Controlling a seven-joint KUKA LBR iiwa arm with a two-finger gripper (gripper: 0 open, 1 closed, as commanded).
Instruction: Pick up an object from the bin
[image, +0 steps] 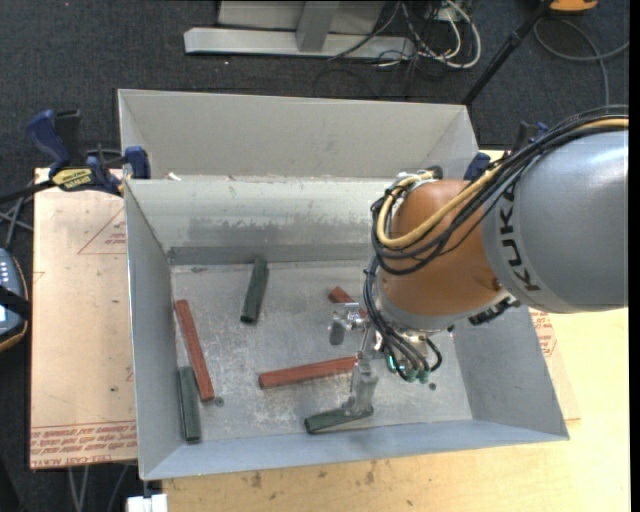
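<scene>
My gripper (357, 400) hangs low in the bin's front right part, under the arm's orange cover. Its tip comes down onto the right end of a short dark green stick (336, 421) that lies near the front wall. Just behind it, a red-brown stick (303, 376) lies across the floor, its right end beside the gripper. A small red-brown piece (341, 296) sits further back, partly hidden by the arm.
Another dark green stick (254, 291) lies toward the back left. Along the left wall run a long red-brown stick (194, 351) and a dark green stick (188, 404). The arm covers the bin's right side.
</scene>
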